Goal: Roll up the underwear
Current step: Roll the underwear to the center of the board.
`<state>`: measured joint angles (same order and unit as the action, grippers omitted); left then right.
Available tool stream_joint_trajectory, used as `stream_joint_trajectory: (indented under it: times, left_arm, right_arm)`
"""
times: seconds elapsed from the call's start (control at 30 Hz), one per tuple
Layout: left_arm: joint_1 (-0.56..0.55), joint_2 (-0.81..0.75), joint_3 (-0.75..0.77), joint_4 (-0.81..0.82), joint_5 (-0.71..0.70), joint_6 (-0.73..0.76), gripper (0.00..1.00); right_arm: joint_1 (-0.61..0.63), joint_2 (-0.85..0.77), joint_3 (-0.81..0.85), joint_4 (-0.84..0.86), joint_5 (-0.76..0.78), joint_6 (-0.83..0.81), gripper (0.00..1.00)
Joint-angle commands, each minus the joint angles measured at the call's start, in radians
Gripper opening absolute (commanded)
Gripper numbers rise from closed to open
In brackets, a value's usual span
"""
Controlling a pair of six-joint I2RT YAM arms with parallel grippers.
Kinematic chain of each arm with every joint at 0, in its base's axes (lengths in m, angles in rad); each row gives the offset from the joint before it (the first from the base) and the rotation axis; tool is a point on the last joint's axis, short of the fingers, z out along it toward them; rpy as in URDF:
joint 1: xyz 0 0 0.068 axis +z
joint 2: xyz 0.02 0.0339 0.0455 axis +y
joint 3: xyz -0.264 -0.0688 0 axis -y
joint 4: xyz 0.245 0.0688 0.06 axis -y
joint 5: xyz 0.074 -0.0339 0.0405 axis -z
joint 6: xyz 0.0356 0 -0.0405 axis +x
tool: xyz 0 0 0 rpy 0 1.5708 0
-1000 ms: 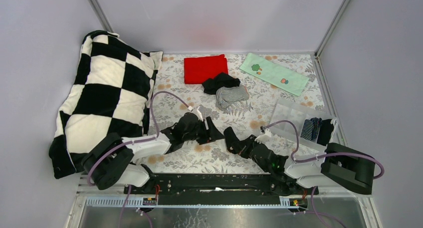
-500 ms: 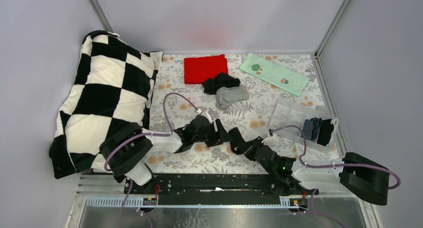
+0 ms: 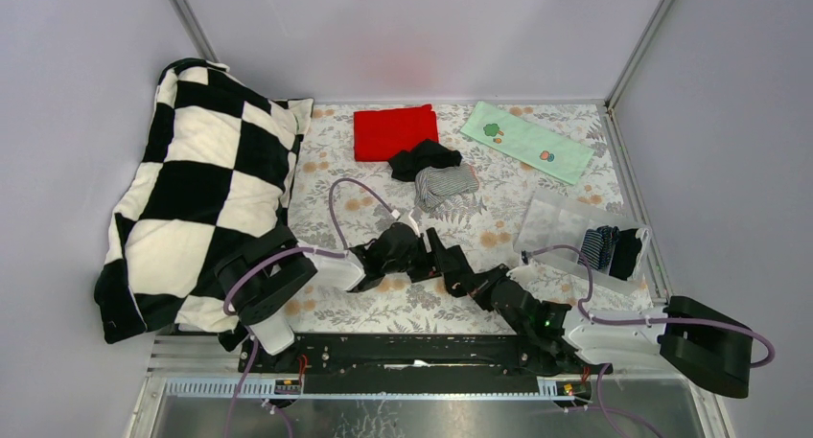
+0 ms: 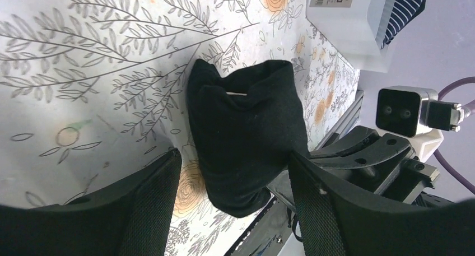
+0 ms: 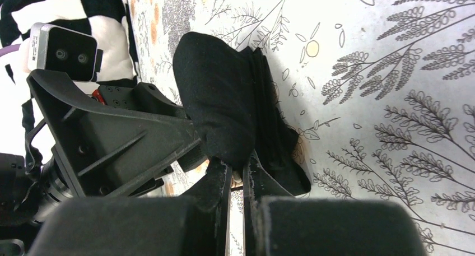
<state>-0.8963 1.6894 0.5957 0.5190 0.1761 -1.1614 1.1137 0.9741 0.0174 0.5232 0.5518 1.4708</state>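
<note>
left gripper point(image 4: 234, 161) gaping wide either side of the black brief point(image 4: 246, 127), right gripper point(image 5: 236, 167) pinched tight on its edge, near the front middle. pale walls point(image 3: 412, 35) box in the floral table cover point(image 3: 403, 309); checkered pillow point(image 3: 192, 170) on the left, red cloth point(image 3: 393, 131) at the back, more briefs point(image 3: 436, 177) heaped against it.

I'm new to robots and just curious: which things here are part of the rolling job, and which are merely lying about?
In the job: black roll; black briefs; grey striped briefs; clear box holding rolled pieces.
Lying about: red cloth; green printed cloth; checked pillow.
</note>
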Motion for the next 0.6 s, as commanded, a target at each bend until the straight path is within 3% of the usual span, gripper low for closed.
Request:
stream_joint_trajectory:
  times: [0.0,0.2,0.57]
  left_arm:
    - [-0.029,0.041,0.036,0.048,-0.039,-0.014,0.75]
    - [-0.048,0.084,0.046,0.074,-0.041,-0.032,0.75]
    - [-0.052,0.140,0.068,0.101,-0.035,-0.044,0.74]
  right_arm:
    - [0.008,-0.008,-0.045,-0.169,0.038,0.026,0.00]
    - [0.008,-0.021,-0.032,-0.238,0.009,0.036,0.00]
    - [0.008,0.048,-0.044,-0.130,-0.051,-0.008,0.00]
